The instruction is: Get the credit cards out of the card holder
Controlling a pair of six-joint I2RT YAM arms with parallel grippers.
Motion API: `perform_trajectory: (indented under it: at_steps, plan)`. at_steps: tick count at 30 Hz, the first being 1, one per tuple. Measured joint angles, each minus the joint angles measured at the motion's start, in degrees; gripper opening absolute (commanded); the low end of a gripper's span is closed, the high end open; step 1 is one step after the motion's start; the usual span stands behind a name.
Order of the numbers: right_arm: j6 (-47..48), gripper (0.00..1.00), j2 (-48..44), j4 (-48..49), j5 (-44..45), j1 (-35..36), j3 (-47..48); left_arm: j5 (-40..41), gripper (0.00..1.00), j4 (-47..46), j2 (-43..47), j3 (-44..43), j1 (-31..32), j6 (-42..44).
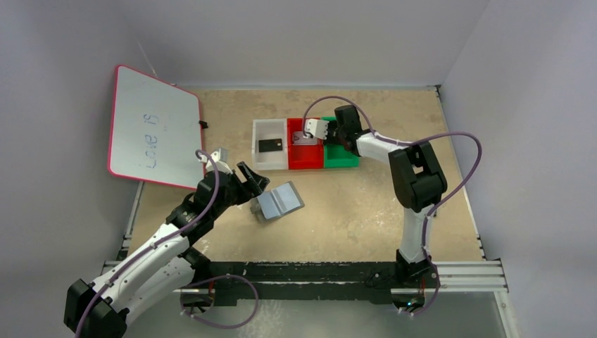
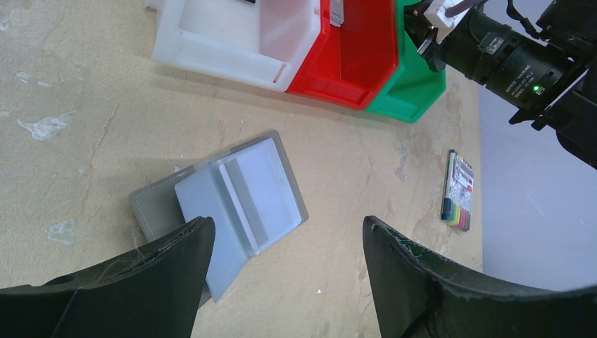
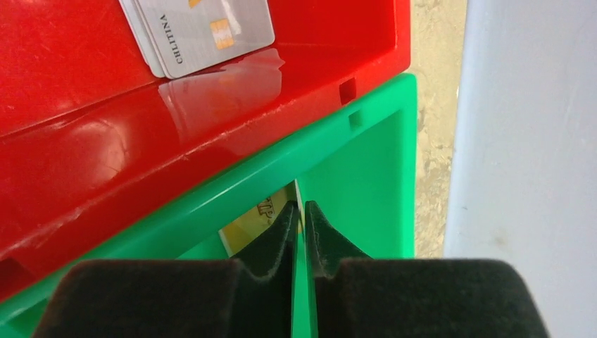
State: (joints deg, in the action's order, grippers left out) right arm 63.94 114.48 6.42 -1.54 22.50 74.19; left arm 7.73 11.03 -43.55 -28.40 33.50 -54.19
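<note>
The grey card holder (image 1: 280,201) (image 2: 239,197) lies open on the table, its bluish pockets up. My left gripper (image 1: 255,191) (image 2: 288,232) hovers open at its left edge, one finger over the near flap. A black credit card (image 1: 270,146) lies in the white tray (image 1: 271,163). A silvery card (image 3: 204,32) (image 1: 303,137) lies in the red tray (image 3: 105,141). My right gripper (image 1: 315,130) (image 3: 301,208) reaches into the green tray (image 3: 366,162). Its fingers stand a slit apart, with the edge of a gold-yellow card (image 3: 257,218) between the tips.
The three trays stand side by side at the back centre. A whiteboard (image 1: 151,127) leans at the back left. A multicoloured marker pack (image 2: 459,191) lies on the table to the right of the holder.
</note>
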Motion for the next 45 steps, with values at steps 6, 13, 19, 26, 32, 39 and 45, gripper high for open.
perform_trajectory:
  at_steps: [6,13,19,26,32,39,45]
  plan:
    - [0.0,0.19,0.0,0.5,0.5,0.2,0.0,0.0,0.76,0.0,-0.2,0.0,0.0,0.0]
    - [-0.1,0.28,0.0,-0.6,0.0,0.2,0.0,0.0,0.76,0.0,-0.4,0.0,0.0,0.0]
    - [-0.7,0.31,-0.2,-1.3,-1.1,0.2,0.0,0.0,0.76,-0.1,-0.9,0.0,0.0,0.0]
    - [-1.0,0.32,-0.4,-1.9,-1.2,0.2,-0.1,-0.2,0.76,-0.2,-1.2,0.0,0.0,0.0]
    - [-1.5,0.39,-0.9,-2.3,-1.1,0.2,-0.1,-0.4,0.76,-0.2,-1.2,0.0,0.0,0.0]
    - [-2.4,0.39,-1.7,-2.2,-1.0,0.2,-0.3,-0.7,0.76,-0.2,-1.2,0.0,0.0,0.0]
    - [-6.4,0.44,-4.5,-1.3,-1.2,0.2,-1.7,-1.1,0.76,-0.2,-1.3,0.0,0.0,0.0]
